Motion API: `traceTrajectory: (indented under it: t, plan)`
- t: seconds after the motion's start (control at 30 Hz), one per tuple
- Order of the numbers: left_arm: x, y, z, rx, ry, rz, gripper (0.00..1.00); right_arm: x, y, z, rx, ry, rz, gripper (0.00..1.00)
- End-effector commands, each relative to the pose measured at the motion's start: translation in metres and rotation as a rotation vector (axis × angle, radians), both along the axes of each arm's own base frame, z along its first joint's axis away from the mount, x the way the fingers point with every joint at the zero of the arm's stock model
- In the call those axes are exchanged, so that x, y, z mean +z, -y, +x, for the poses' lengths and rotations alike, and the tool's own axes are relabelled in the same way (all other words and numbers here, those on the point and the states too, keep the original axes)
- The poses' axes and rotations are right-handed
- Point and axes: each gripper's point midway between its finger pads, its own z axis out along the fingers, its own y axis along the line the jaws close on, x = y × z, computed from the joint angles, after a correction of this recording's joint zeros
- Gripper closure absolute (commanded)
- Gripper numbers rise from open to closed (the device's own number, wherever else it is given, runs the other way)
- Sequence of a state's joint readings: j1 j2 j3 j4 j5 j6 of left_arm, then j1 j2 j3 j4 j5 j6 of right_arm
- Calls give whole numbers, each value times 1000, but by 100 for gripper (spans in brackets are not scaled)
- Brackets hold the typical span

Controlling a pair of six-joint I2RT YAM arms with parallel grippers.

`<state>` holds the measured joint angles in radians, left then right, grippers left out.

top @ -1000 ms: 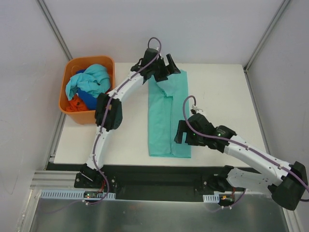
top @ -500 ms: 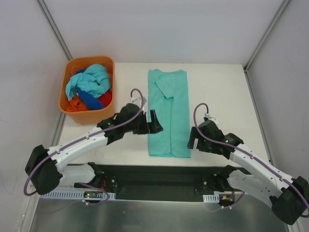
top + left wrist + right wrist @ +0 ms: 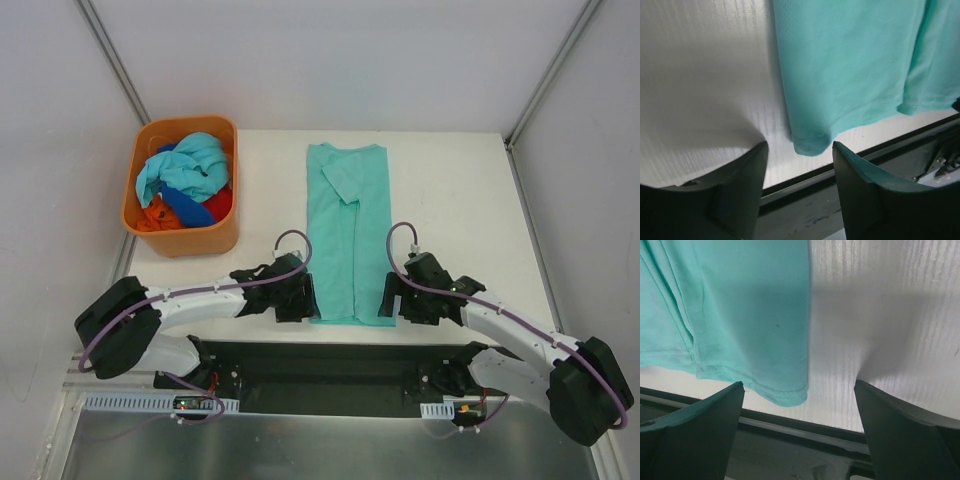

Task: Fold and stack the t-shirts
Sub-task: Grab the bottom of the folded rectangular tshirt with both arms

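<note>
On the far left I see an orange basket [image 3: 178,243] sitting on the left side of the worktop [image 3: 460,190]. In it lie a light aqua shirt [image 3: 190,170], a blue shirt [image 3: 186,209] and an orange-red shirt [image 3: 152,216], all bunched up in one heap.

Next comes my left hand [image 3: 307,297], low down by the near edge of the worktop. Its two fingers are apart. In the left wrist view the hand [image 3: 799,146] has the near left corner of the shirt's hem lying in the gap. I cannot tell if the fingers touch the cloth.

In the middle lies the teal-green shirt [image 3: 345,230]. It is flat on the worktop, folded into a long strip that runs from the far side to the near edge. One sleeve [image 3: 340,182] is folded over on top at the far end.

On the right is my right hand [image 3: 389,297], also low by the near edge. In the right wrist view this hand [image 3: 799,384] has its fingers wide apart, and the near right corner of the hem lies in the gap
</note>
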<state>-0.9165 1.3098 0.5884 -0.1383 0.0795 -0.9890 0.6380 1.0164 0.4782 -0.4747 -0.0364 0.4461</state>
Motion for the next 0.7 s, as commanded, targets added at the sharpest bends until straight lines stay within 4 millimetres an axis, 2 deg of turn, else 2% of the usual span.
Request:
traceTrajectory:
  t: [0.0, 0.1, 0.17, 0.2, 0.23, 0.27, 0.3, 0.33, 0.43, 0.5, 0.53, 0.6, 0.67]
  plan:
    - [-9, 12, 0, -8, -34, -12, 53, -7, -5, -4, -7, -29, 35, 5]
    - [-15, 15, -4, -33, -66, -8, 64, -10, -7, -8, -3, -42, 49, 10]
    - [-17, 14, -5, -36, -70, -2, 78, -13, -7, -9, -6, -52, 52, 16]
    - [-18, 13, -6, -35, -73, 0, 84, -15, -7, -10, -7, -55, 52, 19]
    - [-18, 13, -6, -30, -74, -1, 96, -16, -11, -10, -3, -63, 66, 28]
    - [-17, 13, -6, -31, -75, -3, 99, -18, -11, -12, -4, -70, 72, 33]
    - [-17, 13, -6, -32, -72, -4, 100, -19, -12, -12, -5, -70, 82, 37]
    - [-16, 13, -7, -27, -73, -8, 100, -18, -13, -13, 0, -67, 88, 51]
    - [-15, 11, -9, -26, -78, -13, 100, -18, -12, -16, 8, -71, 89, 76]
    - [-12, 14, -15, -48, -81, -28, 100, -18, -11, -21, 15, -83, 87, 87]
    - [-10, 15, -18, -54, -82, -36, 100, -13, -13, -22, 21, -69, 106, 95]
    - [-5, 15, -27, -72, -66, -49, 100, -14, -11, -32, 26, -81, 105, 99]
    - [-2, 12, -33, -48, -74, -67, 100, -9, -13, -36, 31, -50, 129, 99]
